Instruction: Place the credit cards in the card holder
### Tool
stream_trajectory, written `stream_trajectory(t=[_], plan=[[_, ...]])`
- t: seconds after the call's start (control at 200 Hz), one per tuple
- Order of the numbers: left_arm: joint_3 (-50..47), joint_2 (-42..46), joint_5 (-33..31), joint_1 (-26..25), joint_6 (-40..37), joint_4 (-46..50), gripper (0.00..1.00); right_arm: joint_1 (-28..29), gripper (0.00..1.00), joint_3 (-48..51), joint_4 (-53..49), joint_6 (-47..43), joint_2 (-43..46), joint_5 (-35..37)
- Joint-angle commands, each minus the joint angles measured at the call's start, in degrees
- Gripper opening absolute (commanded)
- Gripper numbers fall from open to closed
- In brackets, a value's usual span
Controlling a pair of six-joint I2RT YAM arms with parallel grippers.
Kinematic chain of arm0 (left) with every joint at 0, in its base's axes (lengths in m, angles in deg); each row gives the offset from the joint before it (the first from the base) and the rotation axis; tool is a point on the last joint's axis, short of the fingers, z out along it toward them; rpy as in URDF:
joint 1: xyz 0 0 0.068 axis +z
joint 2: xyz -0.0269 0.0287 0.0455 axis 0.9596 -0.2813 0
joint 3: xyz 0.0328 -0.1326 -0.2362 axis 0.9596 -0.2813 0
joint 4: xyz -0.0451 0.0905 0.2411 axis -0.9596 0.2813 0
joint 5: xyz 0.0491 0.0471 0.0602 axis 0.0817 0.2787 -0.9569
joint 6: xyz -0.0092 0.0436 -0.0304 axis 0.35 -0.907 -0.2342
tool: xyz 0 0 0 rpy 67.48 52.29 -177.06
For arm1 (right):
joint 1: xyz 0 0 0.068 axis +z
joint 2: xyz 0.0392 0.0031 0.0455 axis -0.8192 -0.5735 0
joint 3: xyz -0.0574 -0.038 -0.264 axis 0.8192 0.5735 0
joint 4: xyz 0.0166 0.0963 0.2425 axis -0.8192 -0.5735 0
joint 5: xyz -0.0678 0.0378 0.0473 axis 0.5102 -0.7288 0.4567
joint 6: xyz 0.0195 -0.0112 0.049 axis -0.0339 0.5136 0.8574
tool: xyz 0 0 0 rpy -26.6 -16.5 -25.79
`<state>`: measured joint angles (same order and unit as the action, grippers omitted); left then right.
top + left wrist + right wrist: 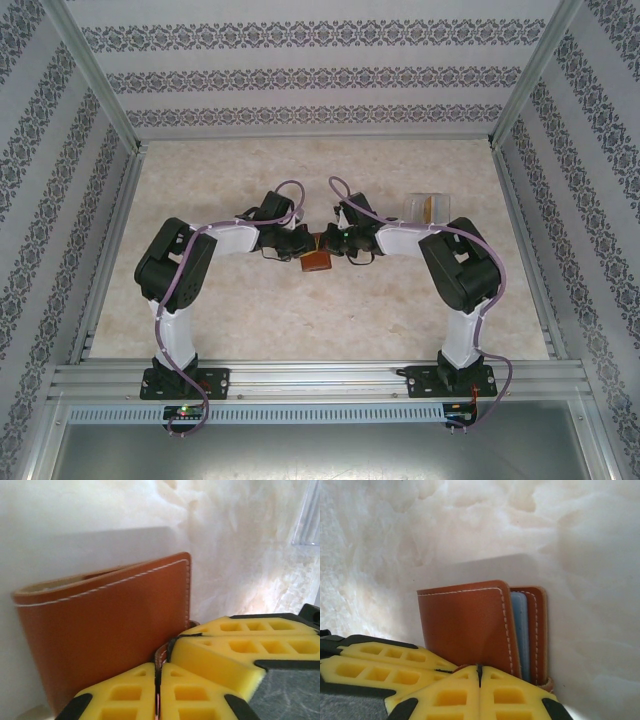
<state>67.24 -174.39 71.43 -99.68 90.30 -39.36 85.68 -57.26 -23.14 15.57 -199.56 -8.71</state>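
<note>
The wallet lies on the desk, your left hand and right hand each with pads together at its edge, a blue card between its flaps; it's light, floppy leather, so grip one flap near the stitching

patterned wallpaper walls enclose a pale, seemingly marbled tabletop with metal rails.

The card holder looks like smooth brown leather, a bit shiny, with white thread stitches. The credit card in it is smooth blue plastic. The left gripper has matt yellow plastic fingers. The table looks like pale smooth stone. The rail low in the frame is grey metal.
</note>
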Motion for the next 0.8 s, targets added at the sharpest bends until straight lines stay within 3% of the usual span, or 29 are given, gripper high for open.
stream_trajectory(t=[0.0,0.115,0.4,0.794], plan=[[-1.8,1.2,-0.9,0.0,1.9,-2.1,0.16,2.9,0.02,3.2,-6.5,-2.6,-7.3,7.0],[-3.0,3.9,-0.5,0.4,2.9,-4.1,0.21,3.2,0.02,3.5,-5.7,-2.4,-8.8,7.1],[-4.0,9.0,-1.7,2.1,1.1,-0.8,0.22,3.4,0.02,2.7,-6.4,-3.3,-7.5,7.0],[-9.7,13.8,-6.7,6.2,-1.5,1.7,0.21,4.6,0.12,-4.9,-13.6,-6.9,1.4,6.5]])
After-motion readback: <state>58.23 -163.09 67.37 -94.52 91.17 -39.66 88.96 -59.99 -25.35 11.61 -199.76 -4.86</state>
